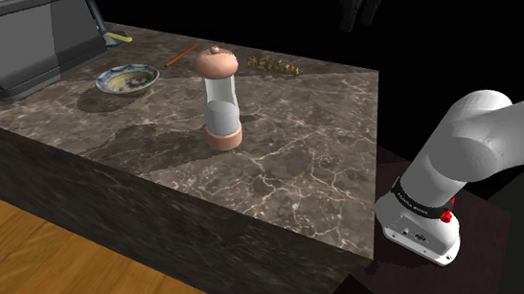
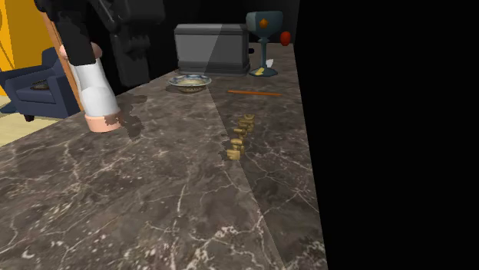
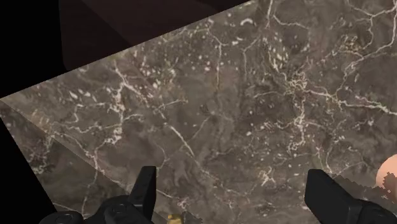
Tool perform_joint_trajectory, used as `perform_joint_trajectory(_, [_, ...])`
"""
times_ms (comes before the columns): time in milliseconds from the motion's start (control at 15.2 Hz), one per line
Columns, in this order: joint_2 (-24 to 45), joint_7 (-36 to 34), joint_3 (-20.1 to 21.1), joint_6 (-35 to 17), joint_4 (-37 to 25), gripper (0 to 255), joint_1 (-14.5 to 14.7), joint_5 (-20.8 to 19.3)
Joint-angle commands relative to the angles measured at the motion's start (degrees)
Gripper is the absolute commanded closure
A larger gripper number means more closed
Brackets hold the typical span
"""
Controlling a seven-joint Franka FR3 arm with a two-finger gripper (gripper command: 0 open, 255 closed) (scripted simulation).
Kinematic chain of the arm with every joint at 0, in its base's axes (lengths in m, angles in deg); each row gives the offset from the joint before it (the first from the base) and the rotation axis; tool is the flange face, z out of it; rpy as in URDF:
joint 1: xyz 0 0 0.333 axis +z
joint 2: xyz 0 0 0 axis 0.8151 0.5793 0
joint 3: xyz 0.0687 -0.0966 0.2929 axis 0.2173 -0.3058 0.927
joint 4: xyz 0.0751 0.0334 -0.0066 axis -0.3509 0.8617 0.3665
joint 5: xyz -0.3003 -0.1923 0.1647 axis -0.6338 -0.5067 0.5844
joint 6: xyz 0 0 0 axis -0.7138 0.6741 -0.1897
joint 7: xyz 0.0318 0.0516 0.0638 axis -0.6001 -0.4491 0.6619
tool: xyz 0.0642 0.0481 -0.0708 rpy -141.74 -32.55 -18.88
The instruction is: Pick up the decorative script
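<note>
While the gripper (image 3: 232, 179) hangs high with fingers spread and empty, it should, I judge, drop squarely over the gold decorative script (image 1: 273, 65), upper middle of the shoulder view, and close across its narrow width. It lies near the far edge of the dark veined counter (image 1: 299, 157); beyond is a black area.

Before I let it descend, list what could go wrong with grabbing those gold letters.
1. The gold letters lie low and flat on the counter, so the open gripper may scrape the stone or catch only one end.
2. They sit close to the counter's far edge in the shoulder view, so a nudge could push them off.
3. The tall grinder stands nearby, and a wide swing might knock it.
</note>
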State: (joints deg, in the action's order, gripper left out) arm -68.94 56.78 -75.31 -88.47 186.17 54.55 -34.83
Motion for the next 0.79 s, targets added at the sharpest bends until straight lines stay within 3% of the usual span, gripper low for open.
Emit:
perform_joint_trajectory(0, [0.00,0.00,0.00,0.00,0.00,0,0.00,0.00])
perform_joint_trajectory(726, [18.75,4.82,0.58,-18.52,-1.32,0,0.03,-3.25])
